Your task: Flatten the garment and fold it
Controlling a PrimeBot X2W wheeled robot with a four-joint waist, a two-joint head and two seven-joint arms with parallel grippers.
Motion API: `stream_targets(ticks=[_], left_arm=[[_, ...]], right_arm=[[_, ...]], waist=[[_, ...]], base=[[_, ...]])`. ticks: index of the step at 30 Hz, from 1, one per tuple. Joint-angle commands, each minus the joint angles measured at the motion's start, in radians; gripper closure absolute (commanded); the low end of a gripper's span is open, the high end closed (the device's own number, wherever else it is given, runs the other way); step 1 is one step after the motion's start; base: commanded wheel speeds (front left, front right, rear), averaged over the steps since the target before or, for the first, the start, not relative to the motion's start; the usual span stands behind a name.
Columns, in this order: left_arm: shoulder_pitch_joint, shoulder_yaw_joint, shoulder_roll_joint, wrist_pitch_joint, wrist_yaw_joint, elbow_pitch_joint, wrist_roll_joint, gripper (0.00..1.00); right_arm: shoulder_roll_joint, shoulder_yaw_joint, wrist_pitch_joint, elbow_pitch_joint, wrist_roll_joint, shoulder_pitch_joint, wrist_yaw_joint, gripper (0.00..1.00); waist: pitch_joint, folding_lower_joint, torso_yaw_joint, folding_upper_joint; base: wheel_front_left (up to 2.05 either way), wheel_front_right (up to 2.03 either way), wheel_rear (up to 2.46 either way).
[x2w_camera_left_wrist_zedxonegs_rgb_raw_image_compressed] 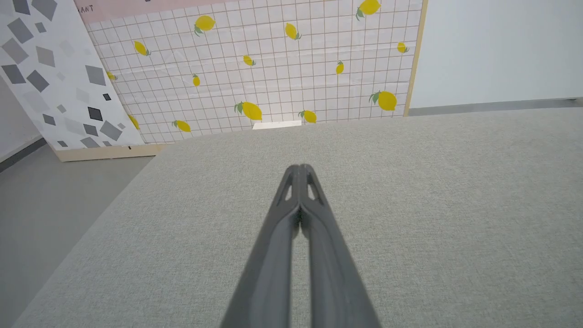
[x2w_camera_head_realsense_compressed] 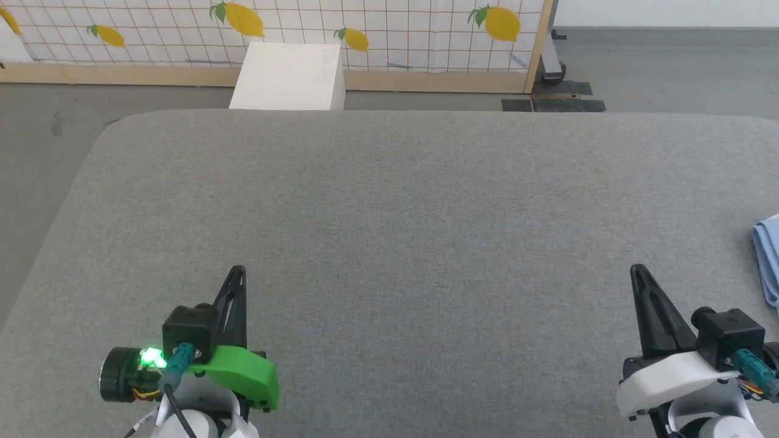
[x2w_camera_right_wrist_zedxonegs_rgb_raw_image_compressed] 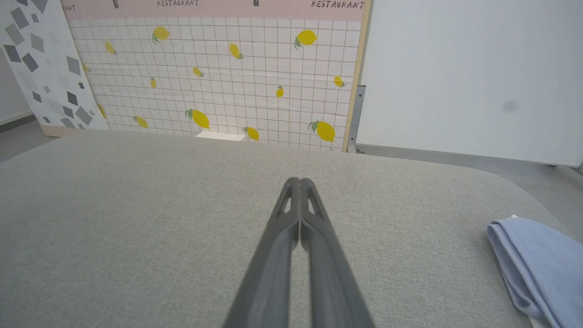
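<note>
Grey floor (x2w_camera_head_realsense_compressed: 36,152): lies along the left side of the counter and beyond its far edge.
Left hand (x2w_camera_head_realsense_compressed: 238,272): green-cased, low over the near left part of the counter. Its two dark fingers are pressed together to the tips with nothing between them.
Counter (x2w_camera_head_realsense_compressed: 389,201): covered in grey woven fabric, with rounded far corners.
White block (x2w_camera_head_realsense_compressed: 289,76): stands on the floor just past the far edge, left of the middle.
Lemon-print panel (x2w_camera_head_realsense_compressed: 395,36): white grid with yellow lemons, upright behind the block.
Right hand (x2w_camera_head_realsense_compressed: 636,269): white-cased, low over the near right part of the counter, with its fingers closed tight and gripping nothing.
Garment (x2w_camera_right_wrist_zedxonegs_rgb_raw_image_compressed: 537,259): light blue soft cloth, doubled over at the counter's right edge. It lies to the right of the right hand, apart from it, and a small white bit shows at its far end. The head view cuts it off at the right border.
</note>
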Motion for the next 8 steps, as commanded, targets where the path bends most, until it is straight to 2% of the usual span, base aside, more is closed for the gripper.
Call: stream_targets(ticks=[1, 8], left_arm=[[0.018, 0.011, -0.012, 0.005, -0.008, -0.006, 0.012, 1.0], [0.023, 0.034, -0.03, 0.016, -0.019, -0.011, 0.031, 1.0]], right_arm=[[0.004, 0.005, 0.005, 0.0, -0.009, -0.014, -0.001, 1.0], [0.005, 0.012, 0.013, 0.0, -0.012, -0.016, -0.001, 1.0]], waist=[[-0.001, 0.0, 0.0, 0.0], [-0.003, 0.0, 0.002, 0.0]], base=[[0.0, 0.0, 0.0], [0.0, 0.0, 0.0]])
